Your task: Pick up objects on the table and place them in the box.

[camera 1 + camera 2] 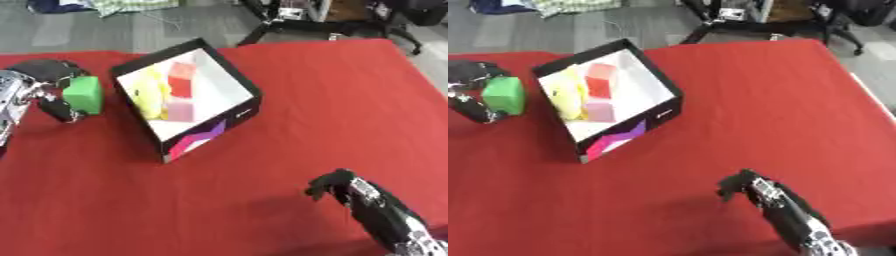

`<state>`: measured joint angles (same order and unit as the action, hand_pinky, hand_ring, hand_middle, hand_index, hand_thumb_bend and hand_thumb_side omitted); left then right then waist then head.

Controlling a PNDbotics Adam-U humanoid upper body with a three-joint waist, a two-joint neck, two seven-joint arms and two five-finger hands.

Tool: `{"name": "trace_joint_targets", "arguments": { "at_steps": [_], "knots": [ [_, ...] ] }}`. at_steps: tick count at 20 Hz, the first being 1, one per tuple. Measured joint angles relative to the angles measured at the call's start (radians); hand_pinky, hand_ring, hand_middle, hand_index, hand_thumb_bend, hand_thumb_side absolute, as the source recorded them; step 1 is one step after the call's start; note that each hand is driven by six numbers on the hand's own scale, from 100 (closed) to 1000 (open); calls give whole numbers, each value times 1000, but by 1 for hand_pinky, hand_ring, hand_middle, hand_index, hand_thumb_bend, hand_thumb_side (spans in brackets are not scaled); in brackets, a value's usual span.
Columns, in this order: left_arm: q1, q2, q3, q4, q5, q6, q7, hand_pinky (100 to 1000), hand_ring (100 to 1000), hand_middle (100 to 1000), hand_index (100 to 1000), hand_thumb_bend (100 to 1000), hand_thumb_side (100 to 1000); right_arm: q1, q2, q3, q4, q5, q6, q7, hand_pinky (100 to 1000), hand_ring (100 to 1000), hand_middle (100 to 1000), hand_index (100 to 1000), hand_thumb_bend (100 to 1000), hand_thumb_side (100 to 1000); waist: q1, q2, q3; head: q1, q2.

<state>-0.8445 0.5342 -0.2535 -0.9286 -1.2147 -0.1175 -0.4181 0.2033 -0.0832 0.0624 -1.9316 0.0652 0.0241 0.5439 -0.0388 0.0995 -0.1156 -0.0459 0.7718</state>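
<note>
My left hand (39,87) had its fingers and thumb open round the green block (85,94), just left of the box (248,87). My right hand (346,187) hung with fingers curled, holding nothing, above the red table (332,100).

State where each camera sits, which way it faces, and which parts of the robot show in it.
Left eye view: in the robot's head, looking down at the red table; the left hand is open round the green block beside the box, and the right hand shows with its forearm at the lower right.
Right eye view: the other eye of the same head camera, same downward aim, everything sitting further left in the picture.
Shared: same moment, both hands, block, box and the yellow, red and pink objects inside it.
</note>
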Motion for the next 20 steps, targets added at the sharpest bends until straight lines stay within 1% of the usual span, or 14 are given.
{"name": "trace_joint_targets", "arguments": {
  "at_steps": [4,5,7,8,10,12,13,14,16,18,20],
  "knots": [
    [3,-10,0,12,-19,20,45,855,827,871,968,336,273,0,1,0,0,0,0,0,1000,750,512,706,100,1000,0,1,0,0,0],
    [3,-11,0,16,-23,22,52,840,801,842,949,328,235,0,2,0,0,0,0,0,1000,750,512,706,100,1000,0,2,0,0,0],
    [4,-15,0,18,-30,26,62,831,784,821,933,323,198,0,3,0,0,0,0,1,1000,750,512,706,100,1000,0,2,0,-1,0],
    [4,-16,0,19,-34,27,66,819,759,793,910,320,172,0,3,0,0,0,0,1,1000,750,512,706,100,1000,0,2,0,-1,0],
    [3,-17,0,19,-40,28,74,790,685,713,844,306,162,0,3,0,0,0,1,2,1000,750,512,706,100,1000,0,2,0,-1,0],
    [3,-17,0,18,-48,31,89,749,589,599,761,285,147,0,4,0,0,0,0,4,1000,750,512,706,100,1000,0,2,0,-2,0],
    [4,-17,0,17,-52,35,102,749,589,599,761,285,147,0,5,0,0,0,-1,4,1000,750,512,706,100,1000,0,2,0,-2,0],
    [5,-17,0,16,-55,40,118,729,545,546,717,272,137,0,6,0,0,0,-1,4,1000,750,512,706,100,1000,0,2,0,-3,0],
    [7,-17,0,13,-58,51,154,714,518,515,690,261,128,0,7,0,0,1,-1,4,1000,750,512,706,100,1000,0,2,0,-4,0],
    [7,-16,0,-1,-58,65,190,710,508,503,681,260,119,0,7,0,0,1,-1,4,1000,750,512,706,100,1000,0,2,0,-5,0],
    [5,-12,-1,-23,-54,78,218,707,501,495,675,238,112,0,7,0,0,1,-1,4,1000,750,512,706,100,1000,0,2,0,-6,0]
  ]
}}
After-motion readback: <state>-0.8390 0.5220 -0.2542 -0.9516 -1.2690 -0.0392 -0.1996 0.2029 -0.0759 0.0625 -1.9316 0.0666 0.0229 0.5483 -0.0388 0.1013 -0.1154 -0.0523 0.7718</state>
